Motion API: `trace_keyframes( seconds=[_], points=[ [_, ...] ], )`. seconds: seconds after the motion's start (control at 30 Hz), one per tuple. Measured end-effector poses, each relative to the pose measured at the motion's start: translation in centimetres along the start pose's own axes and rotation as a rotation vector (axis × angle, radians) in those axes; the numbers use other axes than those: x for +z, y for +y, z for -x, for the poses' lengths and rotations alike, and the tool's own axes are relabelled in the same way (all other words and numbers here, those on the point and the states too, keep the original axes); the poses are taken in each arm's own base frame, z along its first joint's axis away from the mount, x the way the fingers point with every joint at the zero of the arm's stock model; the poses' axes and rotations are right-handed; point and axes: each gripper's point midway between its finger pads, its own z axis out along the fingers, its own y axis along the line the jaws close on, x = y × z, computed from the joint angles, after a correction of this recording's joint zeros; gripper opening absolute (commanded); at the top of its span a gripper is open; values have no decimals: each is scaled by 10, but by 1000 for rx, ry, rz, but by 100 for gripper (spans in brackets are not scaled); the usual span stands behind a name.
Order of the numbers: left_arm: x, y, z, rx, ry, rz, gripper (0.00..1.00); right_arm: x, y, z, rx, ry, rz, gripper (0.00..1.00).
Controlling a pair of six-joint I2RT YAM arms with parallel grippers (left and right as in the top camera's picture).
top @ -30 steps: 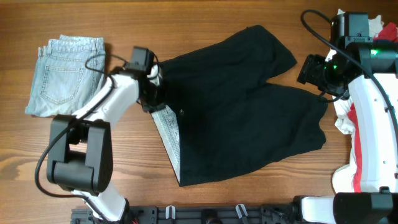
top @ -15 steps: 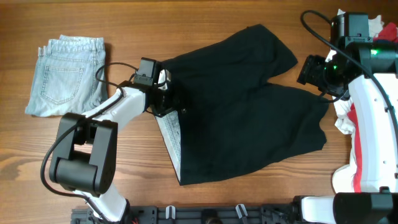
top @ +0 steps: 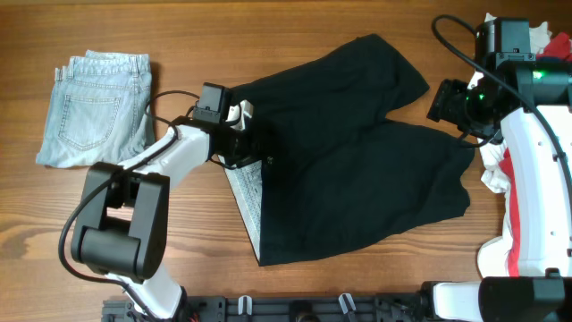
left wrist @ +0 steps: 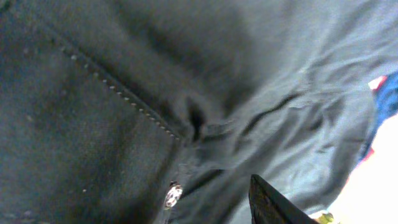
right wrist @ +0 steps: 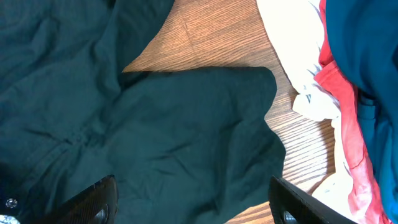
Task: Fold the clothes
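Note:
The black trouser-like piece (top: 357,170) lies spread across the middle of the table, with its pale waistband lining (top: 247,192) turned out at the left. My left gripper (top: 248,143) is at the waistband. In the left wrist view (left wrist: 199,202) it is pressed close to black fabric (left wrist: 124,93) by a metal snap (left wrist: 173,195); one finger shows set wide and the other is hidden by cloth. My right gripper (top: 441,100) hovers open and empty above the garment's right edge (right wrist: 205,118), seen wide open in the right wrist view (right wrist: 193,190).
Folded light-blue denim (top: 96,107) lies at the far left. A heap of white (right wrist: 298,56), red (right wrist: 339,124) and navy (right wrist: 367,43) garments lies at the right edge, under the right arm (top: 536,161). Bare wood (right wrist: 205,37) shows between the legs.
My left gripper has moved slightly right at the waistband, close to the snap, and a bit of pale lining now shows there. The right arm has not moved.

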Motion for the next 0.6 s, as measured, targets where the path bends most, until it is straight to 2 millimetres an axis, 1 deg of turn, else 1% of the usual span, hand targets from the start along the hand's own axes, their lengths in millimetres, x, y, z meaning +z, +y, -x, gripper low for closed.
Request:
trace_keyframes(
  seconds=[0.03, 0.1, 0.17, 0.3, 0.43, 0.5, 0.57, 0.6],
  points=[
    [1, 2, -2, 6, 1, 17, 27, 0, 0, -1, -1, 3, -1, 78],
    [5, 3, -5, 30, -1, 38, 19, 0, -1, -3, -2, 13, -5, 78],
    [8, 4, -9, 54, 6, 57, 4, 0, -2, -6, -3, 23, -9, 78],
    [9, 11, -19, 55, 38, 92, 4, 0, -4, -9, -5, 38, -16, 78],
    [0, 31, -26, 7, 78, 142, 4, 6, -4, -12, -7, 49, -20, 78],
    [-12, 46, -25, -35, 87, 159, 4, 16, -6, -19, -9, 75, -30, 78],
    [-30, 63, -16, -85, 65, 161, 4, 26, -7, -26, -12, 97, -39, 78],
    [-43, 70, -11, -119, 54, 139, 4, 37, -9, -34, -16, 123, -49, 78]
  ],
)
